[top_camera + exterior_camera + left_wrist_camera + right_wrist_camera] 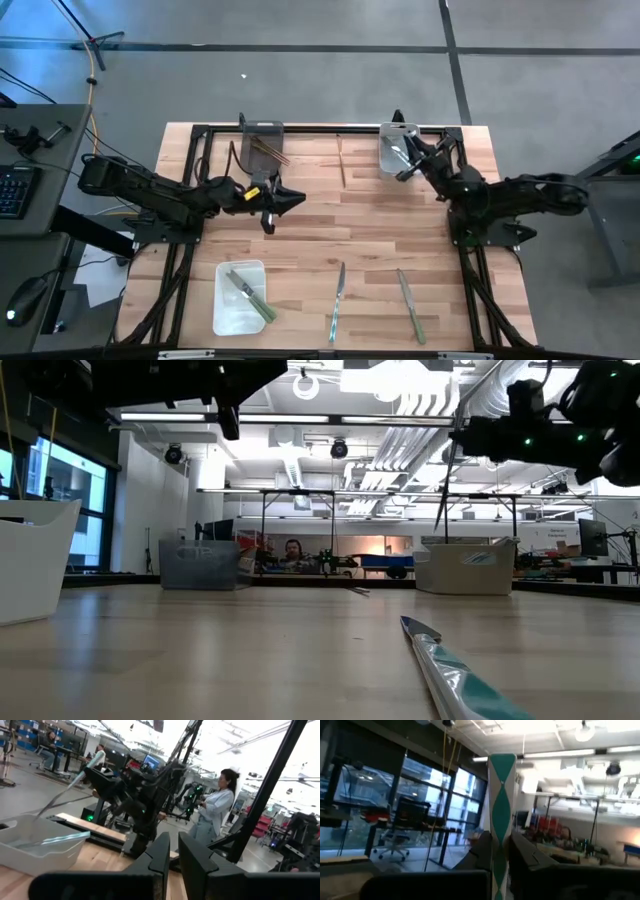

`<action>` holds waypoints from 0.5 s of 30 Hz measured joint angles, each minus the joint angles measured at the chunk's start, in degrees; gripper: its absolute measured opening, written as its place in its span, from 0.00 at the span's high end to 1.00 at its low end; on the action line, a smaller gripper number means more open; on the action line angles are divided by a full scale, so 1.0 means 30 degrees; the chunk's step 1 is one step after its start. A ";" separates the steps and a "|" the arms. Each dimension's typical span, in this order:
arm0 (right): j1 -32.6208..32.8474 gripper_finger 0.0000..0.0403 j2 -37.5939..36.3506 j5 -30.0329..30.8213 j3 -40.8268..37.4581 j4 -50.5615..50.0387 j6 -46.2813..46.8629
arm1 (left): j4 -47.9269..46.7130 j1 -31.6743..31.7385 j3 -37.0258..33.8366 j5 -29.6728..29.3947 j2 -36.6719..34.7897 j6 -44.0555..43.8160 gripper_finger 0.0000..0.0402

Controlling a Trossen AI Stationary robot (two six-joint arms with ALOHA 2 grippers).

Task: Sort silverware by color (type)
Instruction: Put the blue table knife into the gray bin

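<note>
Teal-patterned utensil (501, 815), lower end behind right gripper (501, 851)

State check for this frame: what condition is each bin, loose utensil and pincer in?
Right pincer: shut on teal utensil, at far white bin.
Left pincer: raised over the table near grey bin.
Grey bin: holds brown sticks.
Near white bin: holds green-handled knives.
Single brown stick, teal knife, green knife: lying loose, flat on table.

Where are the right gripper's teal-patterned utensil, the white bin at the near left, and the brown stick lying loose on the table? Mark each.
teal-patterned utensil (501, 795), right wrist view, its upright handle.
white bin (222, 312), high view, bare floor.
brown stick (342, 165), high view, mid-length.
</note>
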 joint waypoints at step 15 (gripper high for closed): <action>-0.2997 0.99 0.5790 -0.1053 0.1753 0.0166 0.2198 | -0.0308 0.0000 0.0000 0.0007 0.0000 0.0478 0.92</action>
